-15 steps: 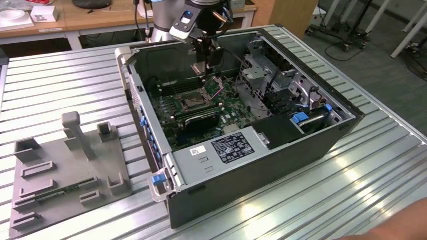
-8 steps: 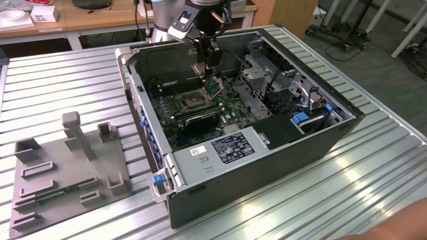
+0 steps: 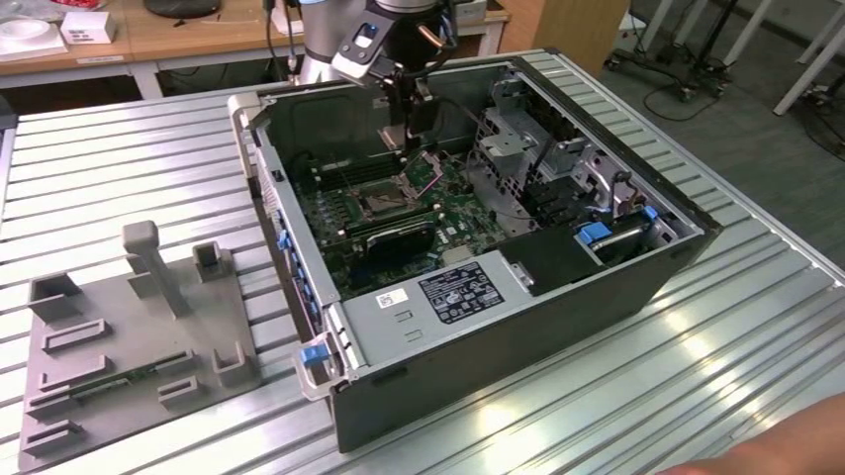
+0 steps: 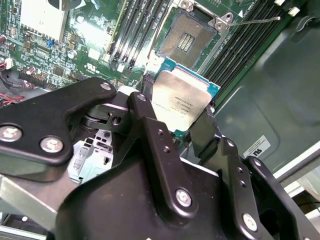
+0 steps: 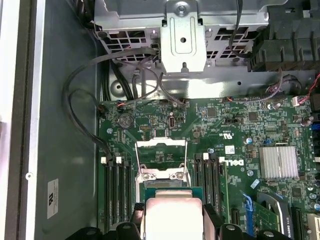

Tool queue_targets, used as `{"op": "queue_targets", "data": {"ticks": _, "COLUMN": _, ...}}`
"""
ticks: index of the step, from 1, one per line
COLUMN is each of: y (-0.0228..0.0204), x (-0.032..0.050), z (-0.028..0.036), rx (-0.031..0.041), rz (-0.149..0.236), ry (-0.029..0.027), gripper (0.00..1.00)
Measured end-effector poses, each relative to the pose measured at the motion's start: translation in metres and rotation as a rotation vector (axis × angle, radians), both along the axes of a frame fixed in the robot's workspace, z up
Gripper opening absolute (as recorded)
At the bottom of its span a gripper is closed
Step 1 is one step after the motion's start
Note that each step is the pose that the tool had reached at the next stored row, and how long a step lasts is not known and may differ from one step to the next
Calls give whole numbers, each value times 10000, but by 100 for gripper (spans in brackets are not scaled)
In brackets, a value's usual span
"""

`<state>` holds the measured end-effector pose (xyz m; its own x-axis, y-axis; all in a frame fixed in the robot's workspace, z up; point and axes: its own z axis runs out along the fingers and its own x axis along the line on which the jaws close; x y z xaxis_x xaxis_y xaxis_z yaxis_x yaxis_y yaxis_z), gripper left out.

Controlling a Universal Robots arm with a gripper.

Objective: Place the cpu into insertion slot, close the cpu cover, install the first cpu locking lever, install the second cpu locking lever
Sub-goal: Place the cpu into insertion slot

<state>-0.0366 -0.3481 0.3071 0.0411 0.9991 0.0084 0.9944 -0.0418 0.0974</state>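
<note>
I have the black gripper (image 4: pixel 174 106) clenched on the pale silver square cpu (image 4: pixel 181 97), apart from the dark-centred, metal-rimmed insertion slot (image 4: pixel 187 35). The open dark computer case (image 3: pixel 528 327) sits on a ribbed metal table (image 3: pixel 739 376), with a wooden bench (image 3: pixel 198 40) behind.

Exterior view: off arm, high, angled down on open case (image 3: pixel 528 297) on slatted surface (image 3: pixel 133 148); far, whole case in shot.
Second wrist view: just behind pincer (image 4: pixel 172 107), looks obliquely along it past cpu (image 4: pixel 182 95) to slot (image 4: pixel 186 37); very near.
First wrist view: faces board (image 5: pixel 225 120) squarely, farther back.
Both wrist views share cpu, memory slots (image 4: pixel 135 30); all three share board.
</note>
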Motion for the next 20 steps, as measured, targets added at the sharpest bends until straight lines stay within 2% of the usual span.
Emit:
{"op": "queue_targets", "data": {"ticks": 8, "y": 0, "x": -31, "z": -50, "rx": 0, "rz": -37, "ry": 1, "gripper": 54}}
{"op": "queue_targets", "data": {"ticks": 16, "y": 0, "x": -113, "z": -104, "rx": -1, "rz": -85, "ry": 12, "gripper": 54}}
{"op": "queue_targets", "data": {"ticks": 20, "y": 0, "x": -115, "z": -107, "rx": -2, "rz": -111, "ry": 14, "gripper": 54}}
